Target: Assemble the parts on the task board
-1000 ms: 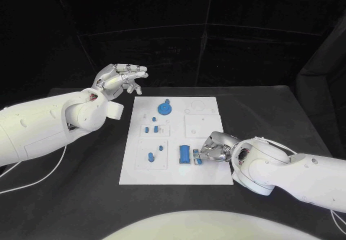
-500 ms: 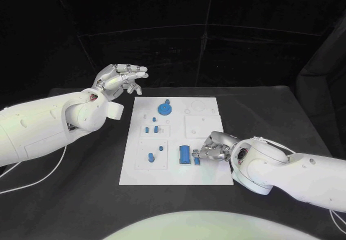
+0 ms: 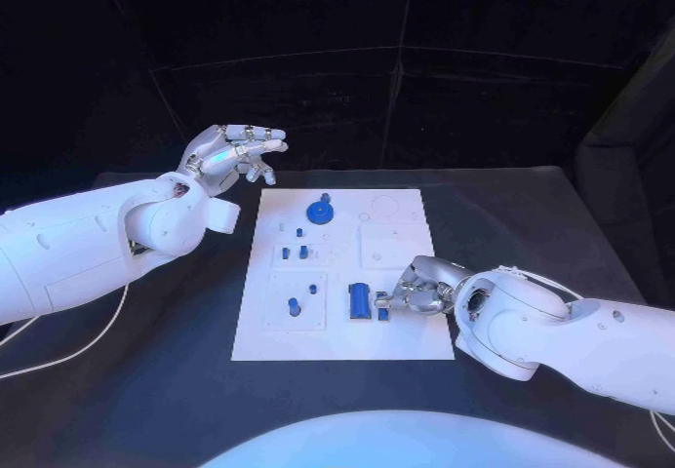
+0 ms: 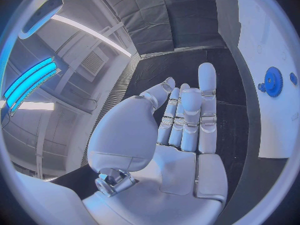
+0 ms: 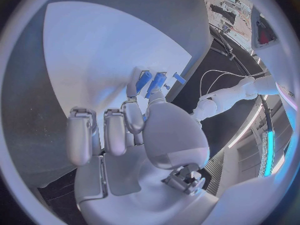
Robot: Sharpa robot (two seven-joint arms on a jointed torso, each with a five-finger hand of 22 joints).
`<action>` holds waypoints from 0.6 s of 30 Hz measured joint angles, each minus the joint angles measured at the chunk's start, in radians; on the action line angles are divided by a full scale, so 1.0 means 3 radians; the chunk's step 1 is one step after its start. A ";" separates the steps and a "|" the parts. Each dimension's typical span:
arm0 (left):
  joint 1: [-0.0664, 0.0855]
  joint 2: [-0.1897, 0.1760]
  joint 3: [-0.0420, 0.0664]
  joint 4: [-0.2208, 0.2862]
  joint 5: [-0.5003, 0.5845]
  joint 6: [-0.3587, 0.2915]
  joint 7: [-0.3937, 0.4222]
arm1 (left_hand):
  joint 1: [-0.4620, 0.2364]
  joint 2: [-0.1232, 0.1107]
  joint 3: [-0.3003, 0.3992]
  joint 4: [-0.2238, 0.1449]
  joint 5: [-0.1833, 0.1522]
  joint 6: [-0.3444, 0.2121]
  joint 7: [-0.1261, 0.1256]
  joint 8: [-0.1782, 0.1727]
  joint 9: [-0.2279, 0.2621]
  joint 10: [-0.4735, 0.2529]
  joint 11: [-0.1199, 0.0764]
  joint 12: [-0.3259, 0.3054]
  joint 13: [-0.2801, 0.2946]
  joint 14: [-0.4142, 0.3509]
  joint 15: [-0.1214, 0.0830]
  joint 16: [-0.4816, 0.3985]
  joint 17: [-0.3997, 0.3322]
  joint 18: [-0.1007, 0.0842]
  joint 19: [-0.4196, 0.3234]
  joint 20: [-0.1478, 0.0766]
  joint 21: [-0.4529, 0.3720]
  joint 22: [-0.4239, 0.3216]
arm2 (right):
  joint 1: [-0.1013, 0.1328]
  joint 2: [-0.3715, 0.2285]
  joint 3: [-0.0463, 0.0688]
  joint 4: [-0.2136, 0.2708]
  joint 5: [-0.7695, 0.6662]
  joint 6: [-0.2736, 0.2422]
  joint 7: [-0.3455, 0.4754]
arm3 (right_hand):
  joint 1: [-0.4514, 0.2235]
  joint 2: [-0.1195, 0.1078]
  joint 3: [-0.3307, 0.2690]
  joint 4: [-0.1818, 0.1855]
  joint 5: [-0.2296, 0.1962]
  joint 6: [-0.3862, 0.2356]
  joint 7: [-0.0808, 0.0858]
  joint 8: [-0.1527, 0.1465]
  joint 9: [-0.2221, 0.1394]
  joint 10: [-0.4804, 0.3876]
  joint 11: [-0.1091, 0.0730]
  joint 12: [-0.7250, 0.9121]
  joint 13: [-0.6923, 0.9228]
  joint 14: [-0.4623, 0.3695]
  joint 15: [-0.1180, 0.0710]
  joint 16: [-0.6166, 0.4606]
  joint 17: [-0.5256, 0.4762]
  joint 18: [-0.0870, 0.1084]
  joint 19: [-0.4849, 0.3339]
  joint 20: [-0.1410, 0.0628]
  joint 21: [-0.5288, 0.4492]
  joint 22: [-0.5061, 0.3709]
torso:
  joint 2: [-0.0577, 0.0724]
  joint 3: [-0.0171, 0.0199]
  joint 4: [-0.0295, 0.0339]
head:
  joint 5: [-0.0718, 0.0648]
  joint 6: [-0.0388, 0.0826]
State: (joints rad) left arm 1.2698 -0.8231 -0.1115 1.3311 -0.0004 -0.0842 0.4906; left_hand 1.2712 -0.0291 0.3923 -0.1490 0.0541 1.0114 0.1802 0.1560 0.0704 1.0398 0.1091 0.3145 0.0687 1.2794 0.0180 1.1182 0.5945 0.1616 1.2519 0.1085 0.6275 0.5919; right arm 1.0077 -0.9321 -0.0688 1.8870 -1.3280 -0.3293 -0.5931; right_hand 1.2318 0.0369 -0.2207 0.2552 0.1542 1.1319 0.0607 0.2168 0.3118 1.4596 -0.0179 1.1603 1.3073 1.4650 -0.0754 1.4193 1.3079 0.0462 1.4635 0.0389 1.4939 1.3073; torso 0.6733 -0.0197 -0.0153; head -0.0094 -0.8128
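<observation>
Head view is showing a white rectangular task board [image 3: 398, 336] lying flat in the middle of a black table [image 3: 563, 210], its long sides running from near to far. Shallow square recesses are showing in its surface. Small blue parts are sitting on it: one round gear-like disc [image 3: 322, 211] at the far end, two short pegs [image 3: 292, 253] side by side in the middle of the left half, two more pegs [image 3: 298, 297] nearer on the left, and one long upright block [image 3: 360, 300] near the board's middle. Just right of that block, the right hand [image 3: 410, 294] is resting over the board's near right part, pinching a small blue piece [image 3: 382, 309] between its thumb and a finger, while its other fingers are curling loosely. Right wrist view is showing these fingertips [image 5: 135, 80] touching blue pieces on the white board. The left hand [image 3: 229, 153] is hovering above the table beyond the board's far left corner, holding nothing, its fingers close together and gently bent.
</observation>
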 measured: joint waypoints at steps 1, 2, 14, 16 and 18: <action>0.0000 0.0000 0.0000 -0.0001 0.0000 0.0000 0.0000 | 0.0000 0.0000 0.0000 0.0000 0.0000 0.0000 0.0000 0.0000 0.0000 0.0000 0.0000 0.0000 0.0000 0.0000 0.0000 0.0000 0.0000 0.0000 0.0000 0.0000 0.0000 0.0000 | 0.0000 -0.0015 0.0000 0.0009 0.0000 0.0020 0.0022 | 0.0006 -0.0006 -0.0004 -0.0004 -0.0017 0.0000 0.0000 0.0000 0.0002 0.0000 0.0000 -0.0013 0.0000 0.0000 0.0000 0.0000 0.0000 0.0000 0.0000 0.0000 0.0000 0.0000 | -0.0001 0.0000 -0.0001 | 0.0001 0.0001; 0.0000 0.0000 0.0000 -0.0002 0.0000 0.0000 0.0000 | 0.0000 0.0000 0.0000 0.0000 0.0000 0.0000 0.0000 0.0000 0.0000 0.0000 0.0000 0.0000 0.0000 0.0000 0.0000 0.0000 0.0000 0.0000 0.0000 0.0000 0.0000 0.0000 | 0.0000 -0.0027 0.0000 0.0015 0.0000 0.0041 0.0043 | 0.0028 -0.0028 -0.0016 -0.0016 -0.0018 0.0000 0.0000 0.0000 0.0002 0.0000 0.0000 -0.0017 0.0000 0.0000 0.0000 0.0000 -0.0004 0.0000 0.0000 0.0000 0.0000 0.0000 | -0.0002 0.0000 -0.0002 | 0.0001 0.0001; 0.0000 0.0011 0.0000 -0.0011 0.0000 0.0000 0.0000 | 0.0000 0.0000 0.0000 0.0000 0.0000 0.0000 0.0000 0.0000 0.0000 0.0000 0.0000 0.0000 0.0000 0.0000 0.0000 0.0000 0.0000 0.0000 0.0000 0.0000 0.0000 0.0000 | 0.0000 -0.0091 0.0000 0.0004 0.0024 0.0310 0.0216 | 0.0106 -0.0051 -0.0057 -0.0071 0.0012 -0.0018 0.0018 -0.0027 0.0008 -0.0019 0.0019 -0.0112 0.0009 0.0000 0.0000 -0.0039 -0.0060 0.0000 0.0000 0.0000 -0.0024 0.0000 | -0.0004 -0.0003 0.0000 | -0.0017 0.0012; 0.0000 0.0011 0.0000 -0.0012 0.0000 0.0000 0.0000 | 0.0000 0.0000 0.0000 0.0000 0.0000 0.0000 0.0000 0.0000 0.0000 0.0000 0.0000 0.0000 0.0000 0.0000 0.0000 0.0000 0.0000 0.0000 0.0000 0.0000 0.0000 0.0000 | 0.0000 -0.0089 0.0000 -0.0012 0.0029 0.0330 0.0224 | 0.0120 -0.0038 -0.0057 -0.0071 0.0021 -0.0018 0.0018 -0.0027 0.0010 -0.0019 0.0019 -0.0112 0.0009 0.0000 0.0000 -0.0039 -0.0060 0.0000 0.0000 0.0000 -0.0024 0.0000 | -0.0003 -0.0003 0.0002 | -0.0018 0.0012; 0.0000 0.0010 0.0000 -0.0012 0.0000 0.0000 0.0000 | 0.0000 0.0000 -0.0017 0.0005 0.0000 -0.0010 0.0010 0.0000 0.0000 0.0000 0.0000 0.0015 0.0000 0.0000 0.0000 0.0000 -0.0002 0.0000 0.0000 0.0000 0.0000 -0.0002 | 0.0000 -0.0080 0.0000 -0.0033 0.0032 0.0349 0.0228 | 0.0132 -0.0025 -0.0057 -0.0071 0.0039 -0.0018 0.0018 -0.0027 0.0012 -0.0019 0.0019 -0.0112 0.0009 0.0000 0.0000 -0.0039 -0.0060 0.0000 0.0000 0.0000 -0.0024 0.0000 | -0.0001 -0.0003 0.0004 | -0.0015 0.0013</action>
State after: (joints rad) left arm 1.2698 -0.8200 -0.1114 1.3275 -0.0004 -0.0842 0.4905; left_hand 1.2711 -0.0291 0.3873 -0.1474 0.0541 1.0083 0.1832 0.1560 0.0704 1.0398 0.1091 0.3189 0.0687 1.2794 0.0180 1.1182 0.5939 0.1616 1.2519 0.1085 0.6275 0.5912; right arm 1.0078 -0.9560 -0.0689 1.8771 -1.3183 -0.2245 -0.5247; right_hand 1.2714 0.0293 -0.2378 0.2339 0.1658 1.1264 0.0660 0.2088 0.3155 1.4539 -0.0122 1.1267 1.3099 1.4650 -0.0753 1.4077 1.2900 0.0461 1.4635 0.0389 1.4867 1.3073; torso 0.6731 -0.0206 -0.0143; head -0.0139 -0.8090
